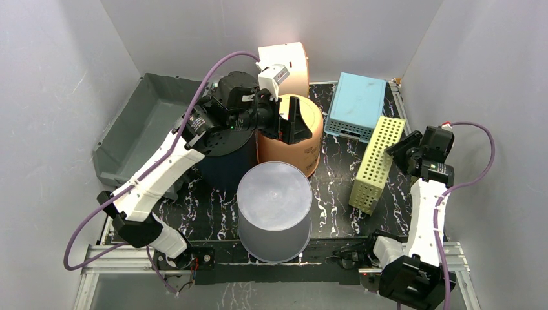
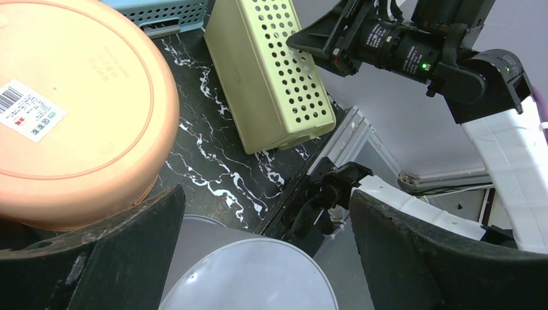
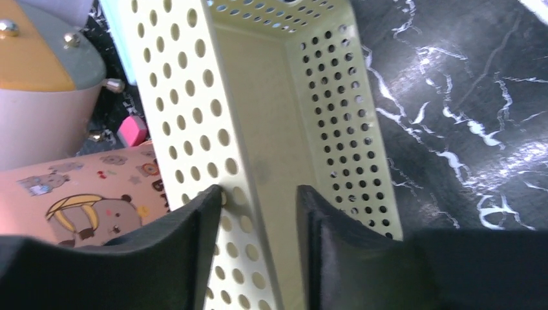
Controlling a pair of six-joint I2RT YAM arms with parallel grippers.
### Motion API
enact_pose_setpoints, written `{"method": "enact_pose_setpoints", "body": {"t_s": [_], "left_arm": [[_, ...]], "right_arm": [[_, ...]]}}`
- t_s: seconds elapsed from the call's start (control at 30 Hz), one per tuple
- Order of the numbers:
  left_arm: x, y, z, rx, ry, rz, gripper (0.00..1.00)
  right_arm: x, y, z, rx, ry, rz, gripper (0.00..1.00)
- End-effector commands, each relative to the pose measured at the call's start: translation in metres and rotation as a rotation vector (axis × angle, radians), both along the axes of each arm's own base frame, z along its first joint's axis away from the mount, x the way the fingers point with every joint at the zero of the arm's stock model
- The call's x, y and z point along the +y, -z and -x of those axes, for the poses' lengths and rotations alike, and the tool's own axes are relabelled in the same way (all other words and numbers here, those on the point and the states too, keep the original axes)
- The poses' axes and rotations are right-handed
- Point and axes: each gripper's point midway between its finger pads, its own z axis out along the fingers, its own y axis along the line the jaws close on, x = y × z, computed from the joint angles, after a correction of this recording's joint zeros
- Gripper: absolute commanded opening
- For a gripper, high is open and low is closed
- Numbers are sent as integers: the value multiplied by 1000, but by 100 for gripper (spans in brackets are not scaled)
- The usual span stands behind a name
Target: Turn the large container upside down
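Barcode sticker [image 2: 29,111] on orange tub [image 2: 77,97] was unreadable; left claw [image 2: 266,252] hung wide by it, right claw [image 3: 258,216] pinched yellow basket [image 3: 194,97] wall

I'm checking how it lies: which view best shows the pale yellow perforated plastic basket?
The top external view: the pale yellow perforated plastic basket shows whole, tipped on its long side. The left wrist view crops one end; the right wrist view shows both long walls and the inside, with the right gripper astride one wall.
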Motion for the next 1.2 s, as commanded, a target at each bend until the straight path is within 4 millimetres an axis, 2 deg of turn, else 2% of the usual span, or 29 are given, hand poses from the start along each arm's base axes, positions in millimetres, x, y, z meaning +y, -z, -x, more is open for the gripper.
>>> {"method": "enact_pose_setpoints", "body": {"t_s": [0.0,0.1,0.17,0.3,0.43,0.53,0.7,0.83,0.9,1.03,1.17], "left_arm": [[3,-25,6,-37,13,64,98],[6,-24,6,-40,5,56,98],[7,-24,8,-41,9,54,98],[3,-21,14,-25,52,55,98],[5,-18,14,-16,40,52,98],[3,-18,12,-16,40,51,98],[-6,-14,8,-5,55,49,98],[-12,-12,5,4,56,58,98],[-14,-12,5,10,55,72,98],[-11,-10,5,14,40,73,98],[-9,-12,5,15,28,80,98]], "right_arm": [[17,6,6,40,-84,-59,30],[32,2,-1,-7,-130,-130,8],[45,-4,-8,-55,-184,-188,1],[73,-19,-23,-176,-334,-315,0],[100,-51,-33,-338,-488,-448,0],[119,-78,-34,-418,-575,-524,0],[141,-110,-30,-493,-675,-569,0],[146,-103,-26,-540,-678,-634,0],[148,-91,-23,-568,-669,-690,0],[152,-75,-6,-690,-651,-822,0],[156,-62,2,-651,-693,-840,0]]}}
